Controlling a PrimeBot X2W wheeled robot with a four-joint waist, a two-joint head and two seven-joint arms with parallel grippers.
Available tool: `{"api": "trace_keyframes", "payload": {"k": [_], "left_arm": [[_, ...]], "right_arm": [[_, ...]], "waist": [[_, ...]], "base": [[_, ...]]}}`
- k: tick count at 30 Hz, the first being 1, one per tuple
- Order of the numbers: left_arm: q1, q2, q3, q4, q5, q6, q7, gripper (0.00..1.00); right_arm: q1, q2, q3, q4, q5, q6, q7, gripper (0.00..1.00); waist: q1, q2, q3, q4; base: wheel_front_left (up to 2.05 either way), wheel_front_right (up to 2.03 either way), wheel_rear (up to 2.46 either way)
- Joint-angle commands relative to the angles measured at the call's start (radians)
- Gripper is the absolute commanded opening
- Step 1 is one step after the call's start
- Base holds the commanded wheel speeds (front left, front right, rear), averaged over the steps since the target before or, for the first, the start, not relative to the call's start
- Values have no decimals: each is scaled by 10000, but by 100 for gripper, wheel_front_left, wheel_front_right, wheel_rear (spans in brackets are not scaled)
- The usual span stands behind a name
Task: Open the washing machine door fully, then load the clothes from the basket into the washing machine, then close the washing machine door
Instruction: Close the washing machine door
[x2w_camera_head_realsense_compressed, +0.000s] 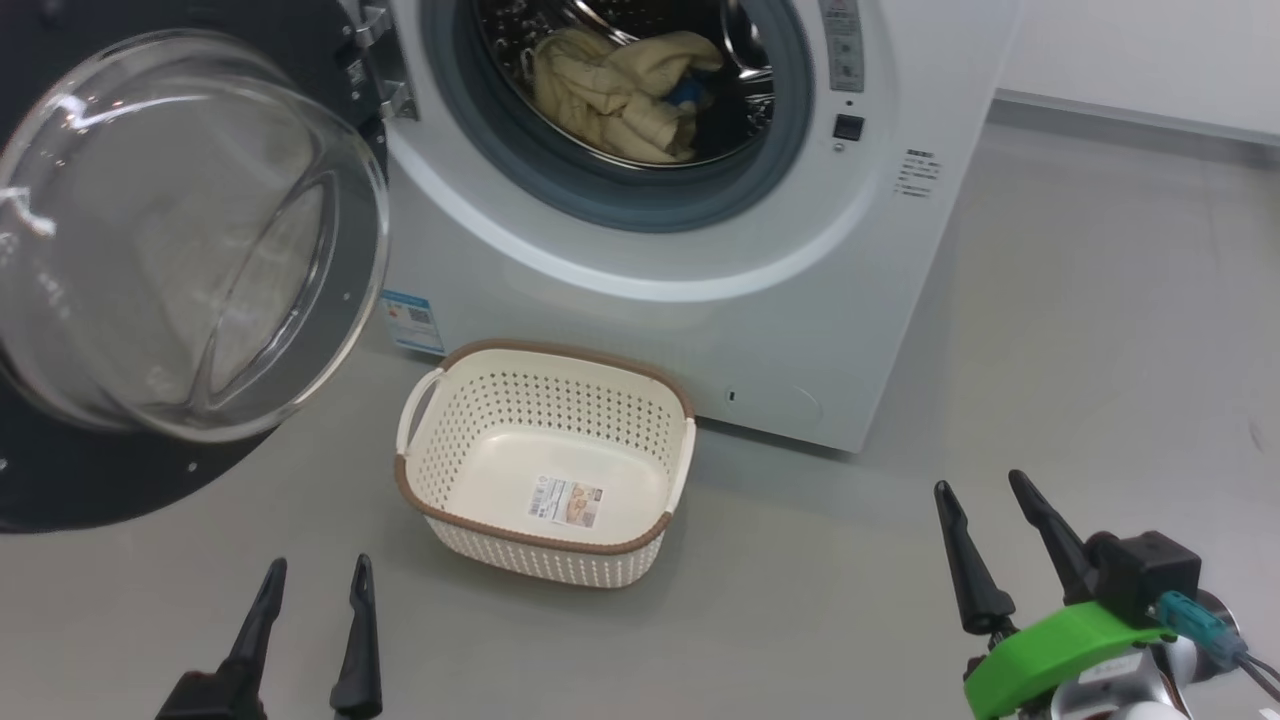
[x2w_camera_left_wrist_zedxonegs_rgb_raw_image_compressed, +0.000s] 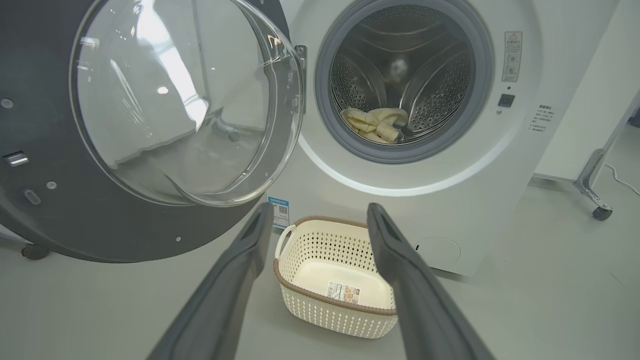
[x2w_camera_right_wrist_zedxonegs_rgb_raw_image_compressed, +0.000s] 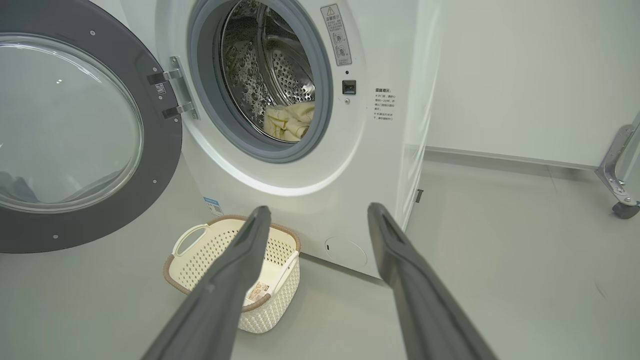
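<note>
With the washing machine (x2w_camera_head_realsense_compressed: 760, 300) occupying the twelve o'clock sector of the head view, its drum is seen uncovered and the washing machine door (x2w_camera_head_realsense_compressed: 180, 250) is swung wide to ten o'clock, glass bowl facing outward. The basket (x2w_camera_head_realsense_compressed: 560, 352) is set on the floor at the centre, just before the machine's front, and is seen emptied down to its label. The clothes (x2w_camera_head_realsense_compressed: 620, 95) are lodged in the drum at twelve o'clock, heaped toward the gasket's lower lip. The left gripper (x2w_camera_head_realsense_compressed: 318, 563) at seven o'clock and the right gripper (x2w_camera_head_realsense_compressed: 980, 482) at five o'clock are held with fingers apart, nothing clasped, well apart from every object. Loading is judged complete, and closing is judged to remain. A fold lying near the gasket could be pinched by the door and the latch left unseated. A push applied to the curved glass could be deflected by slipping fingers.
</note>
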Motion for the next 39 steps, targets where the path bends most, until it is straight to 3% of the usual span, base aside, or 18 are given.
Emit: {"api": "trace_keyframes", "payload": {"k": [1, 8, 17, 39], "left_arm": [[-337, 229, 364, -353, 64, 349, 6, 100], [-318, 267, 323, -405, 65, 398, 50, 100], [-258, 339, 395, -503, 102, 560, 22, 100], [-287, 478, 549, -805, -19, 767, 51, 100]], "right_arm": [[-312, -83, 213, -369, -31, -2, -41, 100], [-284, -83, 304, -314, 19, -2, -27, 100], [-307, -83, 393, -286, 34, -2, -2, 100], [-552, -83, 533, -125, 27, -2, -33, 100]], "waist": [[0, 0, -35, 624], [0, 0, -140, 1641], [0, 0, -121, 2314], [0, 0, 90, 2398]], "base": [[0, 0, 0], [0, 0, 0], [0, 0, 0], [0, 0, 0]]}}
